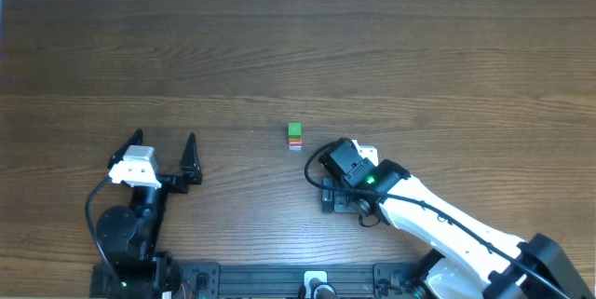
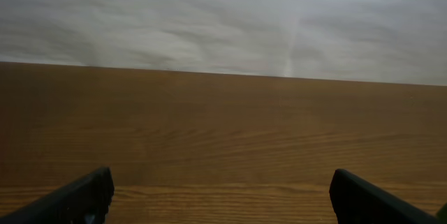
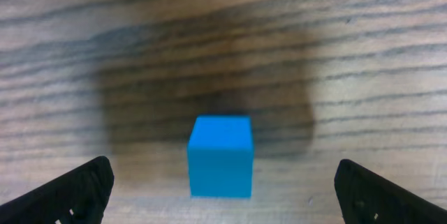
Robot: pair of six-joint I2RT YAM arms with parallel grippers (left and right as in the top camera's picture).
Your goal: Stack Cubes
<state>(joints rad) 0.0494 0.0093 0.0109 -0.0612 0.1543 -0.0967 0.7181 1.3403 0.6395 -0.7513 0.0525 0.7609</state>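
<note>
Right tool (image 3: 223,182) hangs spread wide over the blue cube (image 3: 221,155); left tool (image 1: 165,139), well apart, likewise spread

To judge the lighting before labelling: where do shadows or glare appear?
Right wrist view: a broad dark shadow lies on the table around the blue cube. Top view: even light, no glare near the cube stack. Left wrist view: no glare either.

Table (image 1: 298,38) is seen from overhead, whole. Left wrist view is aimed level across it; right wrist view is pointed down, close. Wood is shared by all.
</note>
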